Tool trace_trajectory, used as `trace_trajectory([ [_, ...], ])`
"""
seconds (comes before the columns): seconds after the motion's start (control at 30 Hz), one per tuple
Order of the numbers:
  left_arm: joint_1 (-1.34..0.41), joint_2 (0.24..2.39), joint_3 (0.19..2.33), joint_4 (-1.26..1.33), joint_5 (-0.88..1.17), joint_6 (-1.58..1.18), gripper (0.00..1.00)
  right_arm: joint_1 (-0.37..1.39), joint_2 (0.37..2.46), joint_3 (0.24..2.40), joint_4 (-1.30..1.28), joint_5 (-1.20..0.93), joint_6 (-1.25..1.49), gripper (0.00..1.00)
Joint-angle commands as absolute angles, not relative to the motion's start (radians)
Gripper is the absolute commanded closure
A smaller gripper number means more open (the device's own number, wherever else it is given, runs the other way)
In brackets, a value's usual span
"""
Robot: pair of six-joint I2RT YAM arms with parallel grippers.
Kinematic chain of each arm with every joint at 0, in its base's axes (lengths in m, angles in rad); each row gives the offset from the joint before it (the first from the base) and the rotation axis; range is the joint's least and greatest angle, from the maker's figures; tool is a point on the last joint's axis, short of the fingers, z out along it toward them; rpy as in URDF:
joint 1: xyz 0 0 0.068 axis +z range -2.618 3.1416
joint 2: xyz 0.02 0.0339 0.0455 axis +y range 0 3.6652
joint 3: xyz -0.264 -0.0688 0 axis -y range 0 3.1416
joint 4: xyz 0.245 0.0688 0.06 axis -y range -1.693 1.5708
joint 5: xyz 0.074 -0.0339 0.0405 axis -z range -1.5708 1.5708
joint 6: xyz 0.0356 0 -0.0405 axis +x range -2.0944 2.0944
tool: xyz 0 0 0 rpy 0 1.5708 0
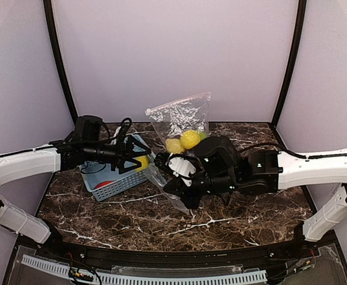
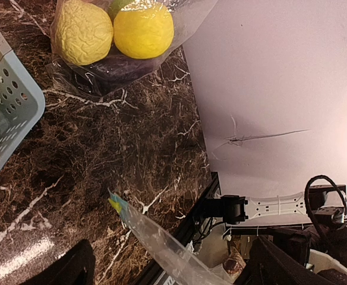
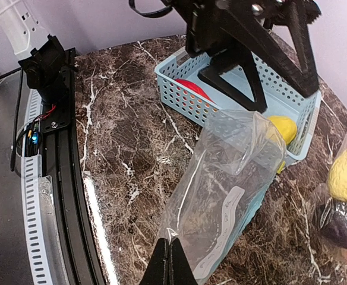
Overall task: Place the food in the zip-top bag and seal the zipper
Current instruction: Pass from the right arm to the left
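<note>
A clear zip-top bag (image 1: 179, 116) stands at the back of the table, and two yellow lemons (image 1: 189, 139) and a purple eggplant (image 2: 120, 68) lie in it. A second, empty zip-top bag is in front of it, pinched at the edge by my shut right gripper (image 3: 172, 256). The zipper's blue and yellow tip (image 2: 117, 203) shows in the left wrist view. My left gripper (image 1: 129, 157) hangs open and empty over the light-blue basket (image 1: 121, 185). Another lemon (image 3: 283, 127) and a red piece (image 3: 191, 89) lie in the basket.
The marble table (image 1: 132, 217) ends in a black rail (image 3: 72, 196) at the near edge. Pale walls close in the back and both sides. The right arm (image 1: 316, 169) reaches in low across the right half of the table.
</note>
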State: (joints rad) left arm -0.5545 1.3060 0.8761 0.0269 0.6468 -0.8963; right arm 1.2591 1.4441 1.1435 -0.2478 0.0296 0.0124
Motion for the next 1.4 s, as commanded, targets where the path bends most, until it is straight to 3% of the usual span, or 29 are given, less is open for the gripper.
trace_trajectory([
  [0.0,-0.558,1.317,0.87,0.069,0.703,-0.922,0.09,1.297,1.49,1.203,-0.259,0.099,-0.075,1.0],
  [0.2,-0.559,1.348,0.858,0.073,0.727,-0.923,0.09,1.329,1.534,1.236,-0.27,0.144,-0.119,1.0],
  [0.3,-0.563,1.365,0.847,0.084,0.758,-0.925,0.13,1.334,1.54,1.245,-0.274,0.158,-0.131,1.0],
  [0.43,-0.577,1.381,0.844,0.084,0.792,-0.922,0.29,1.339,1.544,1.252,-0.281,0.161,-0.139,1.0],
  [0.5,-0.579,1.388,0.845,0.083,0.808,-0.92,0.49,1.34,1.551,1.254,-0.283,0.163,-0.142,1.0],
  [0.77,-0.581,1.389,0.848,0.071,0.837,-0.911,0.84,1.34,1.569,1.26,-0.295,0.183,-0.149,1.0],
  [0.9,-0.581,1.377,0.853,0.067,0.85,-0.893,0.98,1.34,1.565,1.253,-0.295,0.205,-0.143,1.0],
  [1.03,-0.581,1.341,0.858,0.076,0.845,-0.844,0.99,1.338,1.543,1.239,-0.29,0.216,-0.107,1.0],
  [1.17,-0.589,1.276,0.879,0.122,0.877,-0.706,0.99,1.3,1.477,1.202,-0.265,0.163,-0.037,0.47],
  [1.2,-0.595,1.264,0.884,0.121,0.889,-0.674,0.99,1.278,1.454,1.187,-0.252,0.134,-0.017,0.39],
  [1.27,-0.606,1.226,0.899,0.105,0.931,-0.584,0.99,1.23,1.406,1.158,-0.223,0.051,0.028,0.29],
  [1.37,-0.614,1.2,0.91,0.09,0.999,-0.496,0.99,1.148,1.338,1.117,-0.163,-0.106,0.088,0.24],
])
